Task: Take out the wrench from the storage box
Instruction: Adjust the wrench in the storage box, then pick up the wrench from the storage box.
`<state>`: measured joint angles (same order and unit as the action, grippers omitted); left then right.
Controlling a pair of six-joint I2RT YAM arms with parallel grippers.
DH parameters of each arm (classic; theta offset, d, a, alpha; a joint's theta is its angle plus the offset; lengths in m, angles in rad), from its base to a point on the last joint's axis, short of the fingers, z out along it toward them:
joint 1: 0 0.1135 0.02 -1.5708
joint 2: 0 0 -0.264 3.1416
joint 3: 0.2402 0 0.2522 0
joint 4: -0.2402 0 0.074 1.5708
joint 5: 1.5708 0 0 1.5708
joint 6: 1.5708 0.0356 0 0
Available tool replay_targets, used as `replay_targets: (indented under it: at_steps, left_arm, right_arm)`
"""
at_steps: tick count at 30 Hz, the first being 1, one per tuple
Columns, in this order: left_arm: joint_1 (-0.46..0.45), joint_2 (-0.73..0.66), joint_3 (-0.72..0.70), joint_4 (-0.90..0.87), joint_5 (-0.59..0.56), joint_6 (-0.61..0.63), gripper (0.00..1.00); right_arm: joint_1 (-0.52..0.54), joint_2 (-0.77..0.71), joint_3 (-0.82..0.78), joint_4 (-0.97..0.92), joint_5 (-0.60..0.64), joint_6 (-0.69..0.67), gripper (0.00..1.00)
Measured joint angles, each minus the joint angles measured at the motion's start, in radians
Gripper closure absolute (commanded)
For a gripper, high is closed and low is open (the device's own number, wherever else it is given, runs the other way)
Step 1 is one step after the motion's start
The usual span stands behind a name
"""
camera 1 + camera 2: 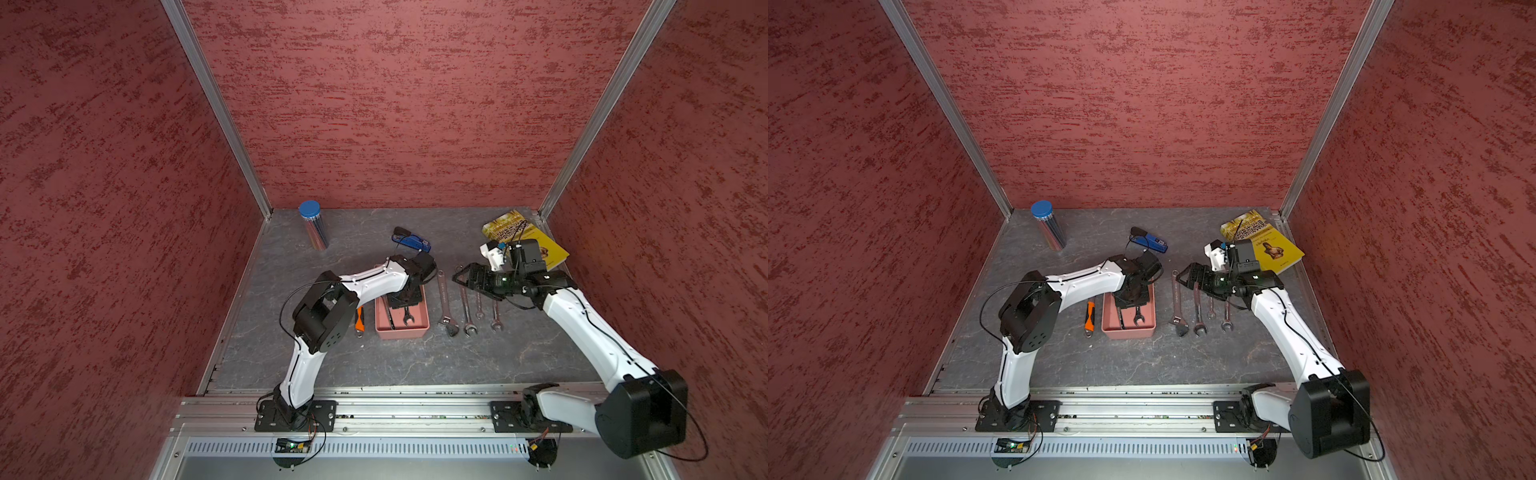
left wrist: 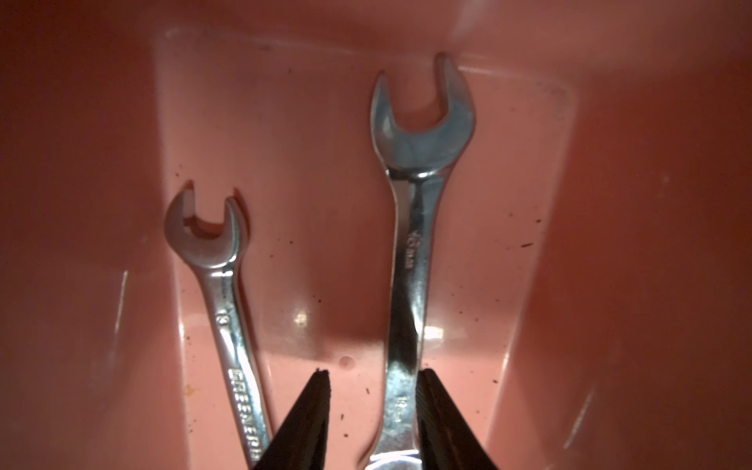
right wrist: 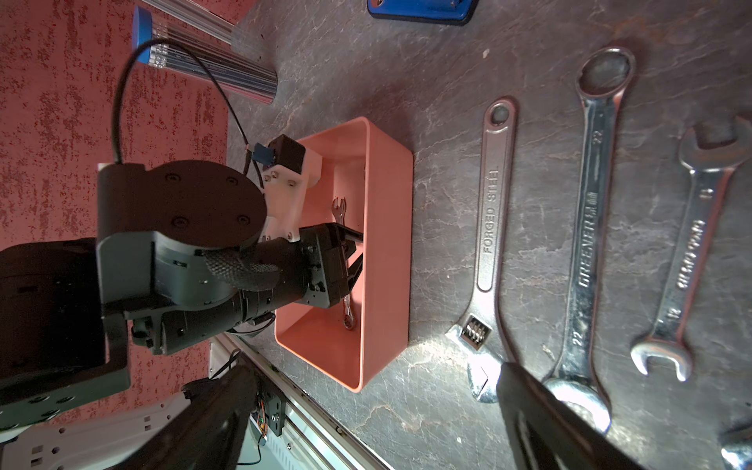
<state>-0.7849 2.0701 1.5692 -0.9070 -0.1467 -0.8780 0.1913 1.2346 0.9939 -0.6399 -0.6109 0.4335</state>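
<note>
Closest to the camera in both top views is the aluminium rail (image 1: 415, 405) that carries the two arm bases, along the near edge of the grey table (image 1: 374, 365).

Beyond it, at mid-table, sits the salmon-pink storage box (image 1: 401, 332), its long sides running near to far. Two chrome open-ended wrenches lie on its floor. The larger wrench (image 2: 415, 244) lies right of centre, its forked head (image 1: 408, 319) close to the near wall. The smaller wrench (image 2: 228, 309) lies along the left side. Both are still inside.

The left gripper (image 2: 372, 372) reaches down into the box. Its jaws stand partly apart astride the larger wrench's shaft: one fingertip (image 2: 425, 386) touches the shaft, while a gap separates the other from it, so nothing is clamped.

At the far left stands a clear tube (image 1: 313, 226) with a blue cap, packed with slim silvery sticks.

Right of the box, four tools lie side by side on the table: an adjustable wrench (image 1: 444, 303), a long combination wrench (image 1: 466, 307) and two shorter wrenches (image 1: 495, 318). The right gripper (image 1: 457, 275) hovers over their far ends, jaws wide apart and empty.

An orange-handled tool (image 1: 360, 319) lies just left of the box, a blue device (image 1: 411, 242) beyond it, and a yellow book (image 1: 528, 239) at the far right.
</note>
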Motion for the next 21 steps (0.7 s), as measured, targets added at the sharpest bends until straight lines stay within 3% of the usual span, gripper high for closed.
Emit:
replay_targets:
  at_steps: [13,21]
  left_arm:
    - [0.000,0.043,0.021,0.003,0.017,0.001,0.58]
    - [-0.012,0.082,0.063,-0.044,-0.013,0.023,0.62]
  right_arm:
    - [-0.005,0.000,0.000,0.000,-0.008,0.000,0.02]
    - [-0.005,0.000,0.000,0.000,-0.013,0.000,0.02]
